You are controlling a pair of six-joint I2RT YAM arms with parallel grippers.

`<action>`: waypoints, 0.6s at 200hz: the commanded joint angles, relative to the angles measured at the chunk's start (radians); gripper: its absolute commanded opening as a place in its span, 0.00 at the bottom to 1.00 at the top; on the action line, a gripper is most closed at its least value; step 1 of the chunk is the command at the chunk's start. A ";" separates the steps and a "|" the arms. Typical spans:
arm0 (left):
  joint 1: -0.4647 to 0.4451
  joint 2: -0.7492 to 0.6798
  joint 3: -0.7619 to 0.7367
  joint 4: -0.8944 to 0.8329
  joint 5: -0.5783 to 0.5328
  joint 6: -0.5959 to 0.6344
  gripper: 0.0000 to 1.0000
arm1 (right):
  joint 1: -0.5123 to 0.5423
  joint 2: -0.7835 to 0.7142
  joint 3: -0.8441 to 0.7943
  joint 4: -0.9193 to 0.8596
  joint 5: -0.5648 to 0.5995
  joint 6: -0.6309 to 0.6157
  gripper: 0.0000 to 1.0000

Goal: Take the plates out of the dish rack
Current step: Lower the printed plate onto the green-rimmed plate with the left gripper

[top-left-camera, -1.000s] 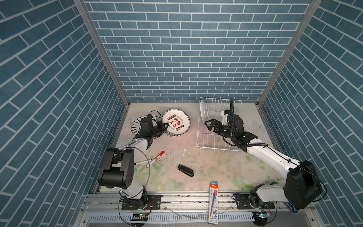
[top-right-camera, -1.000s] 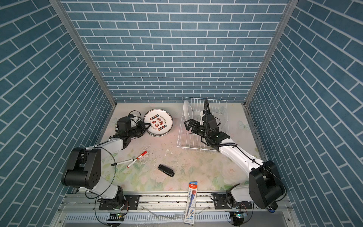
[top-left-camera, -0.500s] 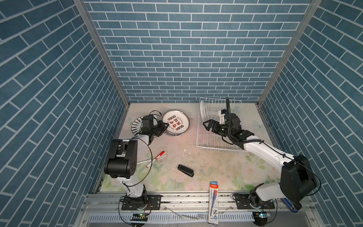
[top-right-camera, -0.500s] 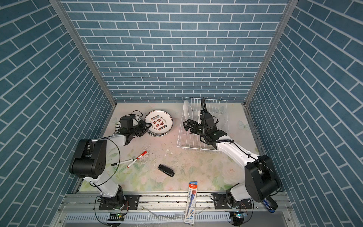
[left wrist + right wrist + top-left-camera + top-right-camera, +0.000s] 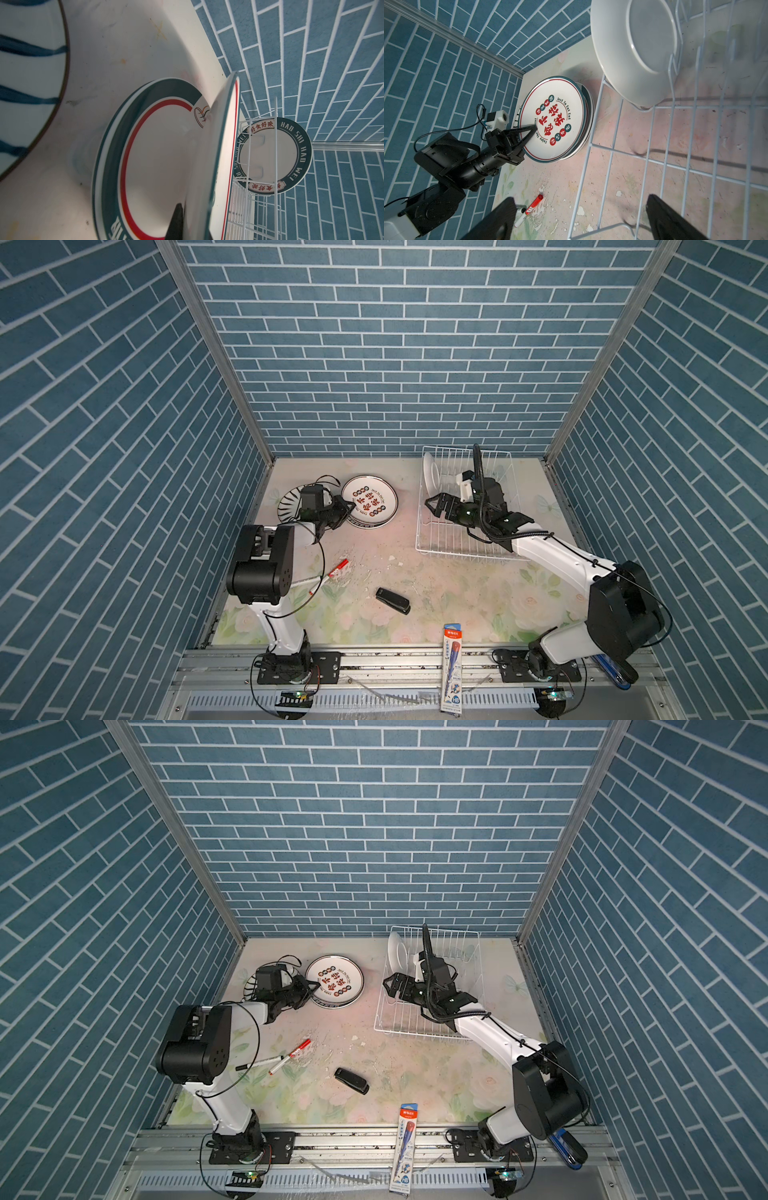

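The left gripper (image 5: 530,131) is clamped tight on the rim of a round white ceramic plate with red lettering (image 5: 556,118). It holds the plate tilted over a stack of green-rimmed plates (image 5: 588,124) on the floral table (image 5: 457,593), beside a flat plate with black radial stripes (image 5: 286,501). The right gripper (image 5: 432,505) stands fully spread and empty above the white wire dish rack (image 5: 461,551), facing one white-backed plate (image 5: 430,472) that stands upright in the rack's far left corner.
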 commanded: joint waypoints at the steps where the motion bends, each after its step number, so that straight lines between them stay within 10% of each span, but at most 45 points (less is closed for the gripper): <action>1: 0.009 0.010 0.036 0.045 0.027 0.027 0.00 | -0.002 0.010 0.043 -0.009 -0.019 -0.035 0.99; 120: 0.012 0.056 0.054 0.028 0.028 0.043 0.00 | -0.004 0.011 0.029 -0.021 -0.024 -0.043 0.99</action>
